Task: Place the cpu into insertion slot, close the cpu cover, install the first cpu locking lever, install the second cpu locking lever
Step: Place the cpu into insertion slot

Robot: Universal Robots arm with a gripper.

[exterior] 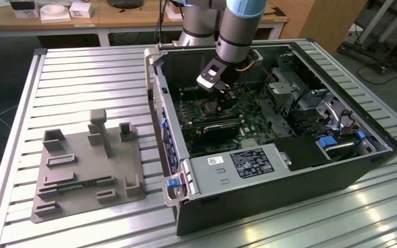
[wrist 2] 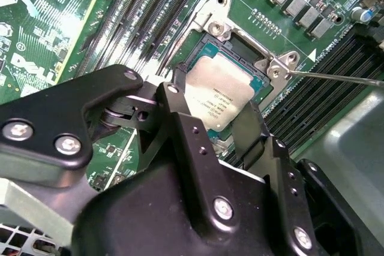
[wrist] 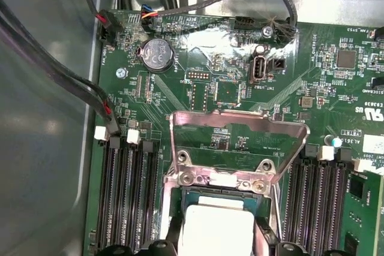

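Reaching down into the open computer case, with the gripper clamped on the cpu by two opposite edges; gripped that way, by judgement, to keep the pale metal top level and the underside untouched; poised square over the insertion slot on the motherboard, seated or just above it, impossible to tell which; flanked by memory slots along two sides. Standing raised on its hinge at one edge of the slot, the cpu cover, green board showing through its open centre; raised, presumably, to leave the slot free for the chip. Swung out past the slot's corner, a thin locking lever, not yet latched.
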